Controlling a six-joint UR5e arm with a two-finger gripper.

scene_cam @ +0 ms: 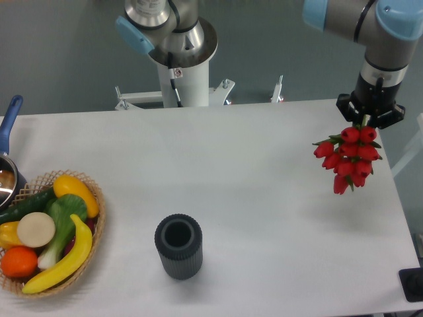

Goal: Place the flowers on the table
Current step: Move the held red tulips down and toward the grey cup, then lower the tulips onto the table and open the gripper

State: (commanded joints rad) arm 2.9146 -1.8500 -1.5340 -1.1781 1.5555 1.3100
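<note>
The flowers (349,156), a bunch of red tulip buds with green stems, hang buds-down from my gripper (367,119) over the right side of the white table (251,172). The gripper is shut on the stem end and holds the bunch above the tabletop. The fingertips are mostly hidden by the black gripper body and the stems.
A dark ribbed cup (178,246) stands upright at the front middle. A wicker basket (49,234) with a banana, an orange, a yellow pepper and a leafy vegetable sits at the front left. A pot with a blue handle (8,142) is at the left edge. The arm's base (180,59) stands behind the table.
</note>
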